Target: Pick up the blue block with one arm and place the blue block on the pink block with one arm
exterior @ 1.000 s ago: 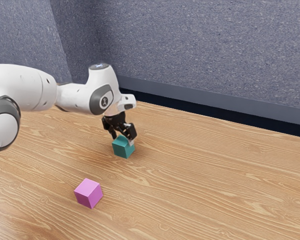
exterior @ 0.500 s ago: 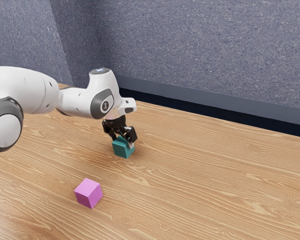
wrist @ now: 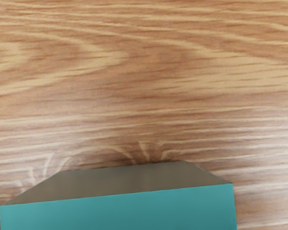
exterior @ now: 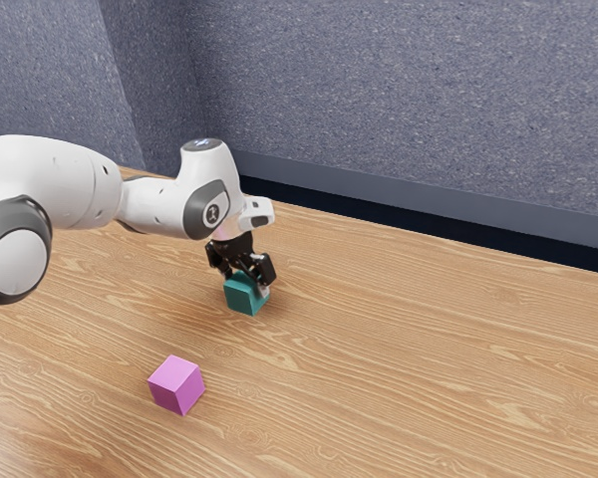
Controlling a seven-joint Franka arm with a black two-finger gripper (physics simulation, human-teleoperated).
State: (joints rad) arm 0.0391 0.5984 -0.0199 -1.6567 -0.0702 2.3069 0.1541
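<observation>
Teal-blue block (exterior: 244,297) flat on wooden table (exterior: 429,329), directly under black gripper (exterior: 243,278), grip state impossible to tell; pink block (exterior: 175,384) well apart, nearer the camera.

Blocks: two in all. One teal block (exterior: 244,296), one pink block (exterior: 175,384); one of each colour, both cubes.
Arm (exterior: 80,194): one, white, with grey joint caps.
Gripper (exterior: 245,278): one, black.
Table (exterior: 429,329): one, wood-grained, carrying both blocks.
Grey wall faces (exterior: 429,90): two, meeting at one corner.
</observation>
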